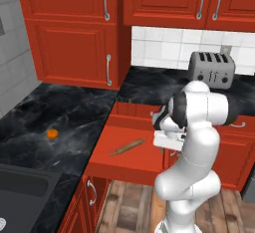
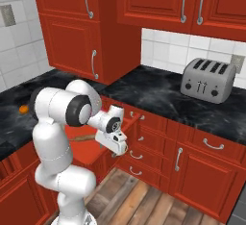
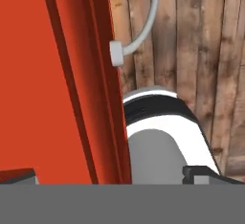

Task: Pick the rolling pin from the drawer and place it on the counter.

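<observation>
1. The gripper [image 3: 117, 176] points down past the edge of the open drawer [image 1: 117, 165] toward the wooden floor [image 3: 201, 50]; its two dark fingertips [image 3: 203, 174] stand far apart, holding nothing.
2. In the hand view, the drawer's red front panel runs down the left side, with its curved silver handle [image 3: 143, 27] standing out from it over the planks.
3. The rolling pin [image 1: 127, 146] lies flat on the drawer's plain red bottom, angled, its far end toward the right. It is a slim, light-brown wooden rod with narrower handle ends.
4. The hand sits just right of the drawer, beside the pin but apart from it.
5. The counter [image 1: 69, 112], glossy black with faint white veins, wraps around the corner; a small orange object [image 1: 52, 134] rests on its left stretch.
6. Farther back, a silver toaster [image 1: 211, 69] stands on the counter against the white tiles.
</observation>
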{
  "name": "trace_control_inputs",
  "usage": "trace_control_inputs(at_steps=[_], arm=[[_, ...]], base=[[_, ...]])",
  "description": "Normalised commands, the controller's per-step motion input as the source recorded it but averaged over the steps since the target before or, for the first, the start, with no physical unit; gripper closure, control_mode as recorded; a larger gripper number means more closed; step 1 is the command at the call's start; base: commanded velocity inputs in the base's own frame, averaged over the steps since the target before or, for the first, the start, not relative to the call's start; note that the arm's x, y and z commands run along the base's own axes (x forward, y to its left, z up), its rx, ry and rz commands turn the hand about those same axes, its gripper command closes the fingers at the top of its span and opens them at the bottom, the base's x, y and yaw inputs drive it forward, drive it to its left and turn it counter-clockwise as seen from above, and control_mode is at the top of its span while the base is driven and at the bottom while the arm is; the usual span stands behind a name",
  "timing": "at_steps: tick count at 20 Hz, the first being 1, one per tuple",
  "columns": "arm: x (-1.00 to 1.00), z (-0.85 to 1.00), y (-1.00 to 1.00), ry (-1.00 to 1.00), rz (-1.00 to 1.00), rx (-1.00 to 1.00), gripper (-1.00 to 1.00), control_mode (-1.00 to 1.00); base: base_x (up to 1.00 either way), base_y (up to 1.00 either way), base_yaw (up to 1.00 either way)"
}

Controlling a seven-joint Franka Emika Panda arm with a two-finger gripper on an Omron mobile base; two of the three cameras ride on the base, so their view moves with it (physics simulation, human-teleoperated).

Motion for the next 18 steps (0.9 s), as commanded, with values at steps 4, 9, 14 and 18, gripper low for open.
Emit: trace_control_inputs(at_steps=[4, 9, 14, 18], arm=[[-0.67, -0.03, -1.0, -0.01, -0.08, 0.09, -1.0, -1.0], [-0.28, 0.81, -0.91, -0.07, 0.02, 0.12, -1.0, -1.0], [0.0, 1.0, -0.45, -0.03, 0.17, 0.09, -1.0, -1.0], [0.0, 1.0, -0.02, 0.0, 0.27, 0.0, -1.0, -1.0]], base=[[0.0, 0.0, 0.0], [0.0, 0.0, 0.0], [0.0, 0.0, 0.0], [0.0, 0.0, 0.0]])
